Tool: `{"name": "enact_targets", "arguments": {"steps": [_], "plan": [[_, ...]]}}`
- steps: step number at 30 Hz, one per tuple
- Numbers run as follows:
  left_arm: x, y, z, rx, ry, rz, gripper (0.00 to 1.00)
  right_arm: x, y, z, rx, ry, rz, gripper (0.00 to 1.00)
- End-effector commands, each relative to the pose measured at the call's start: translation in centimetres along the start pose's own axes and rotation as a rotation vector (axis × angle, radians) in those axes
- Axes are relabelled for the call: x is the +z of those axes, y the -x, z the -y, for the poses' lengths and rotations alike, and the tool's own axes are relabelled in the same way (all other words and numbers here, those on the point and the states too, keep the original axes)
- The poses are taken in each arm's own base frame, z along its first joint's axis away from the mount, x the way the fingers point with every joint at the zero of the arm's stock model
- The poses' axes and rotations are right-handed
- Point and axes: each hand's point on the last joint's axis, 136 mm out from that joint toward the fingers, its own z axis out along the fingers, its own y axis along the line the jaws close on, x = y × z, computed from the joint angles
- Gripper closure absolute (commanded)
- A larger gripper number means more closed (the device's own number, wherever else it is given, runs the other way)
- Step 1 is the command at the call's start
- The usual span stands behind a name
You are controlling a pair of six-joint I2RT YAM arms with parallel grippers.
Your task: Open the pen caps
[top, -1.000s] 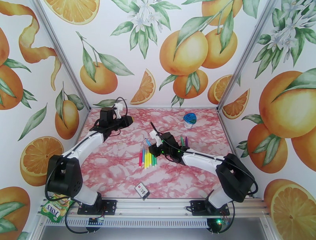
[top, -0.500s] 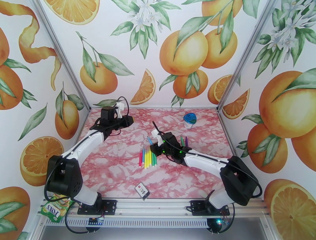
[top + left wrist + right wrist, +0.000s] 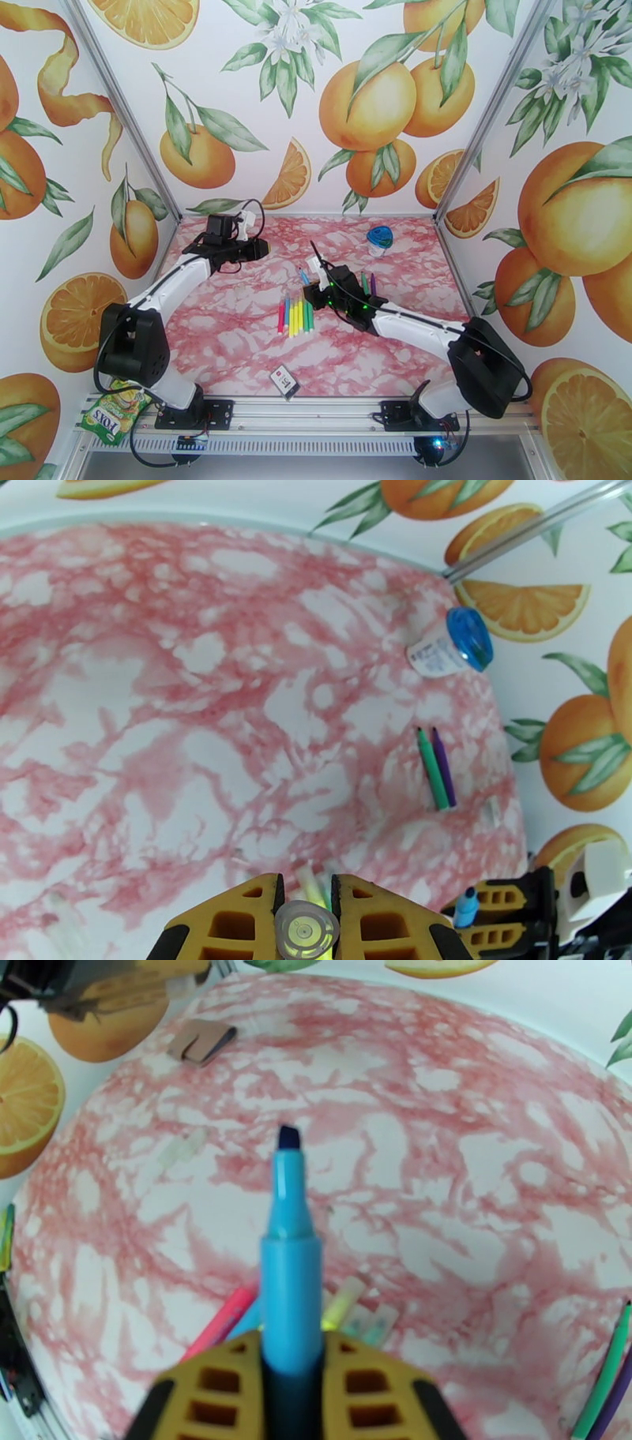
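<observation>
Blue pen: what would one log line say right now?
blue pen: cap off, tip bare | right jaws: shut on blue pen | left jaws: shut | other pens: lying on table

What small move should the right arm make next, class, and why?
Probably lower the blue marker to the table beside the green pen and purple pen, then release. The right gripper is shut on its barrel, its dark chisel tip already bare; the left gripper pinches a small round piece, perhaps its cap. So this pen looks done.
</observation>
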Motion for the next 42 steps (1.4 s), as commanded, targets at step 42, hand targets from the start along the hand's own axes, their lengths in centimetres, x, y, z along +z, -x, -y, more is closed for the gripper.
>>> {"name": "enact_targets", "arguments": {"steps": [42], "plan": [[-3.7, -2.1, -9.2, 0.044, 0.482, -0.123, 1.00, -7.4, 2.0, 13.7, 0.123, -0.490, 0.129, 0.98]]}}
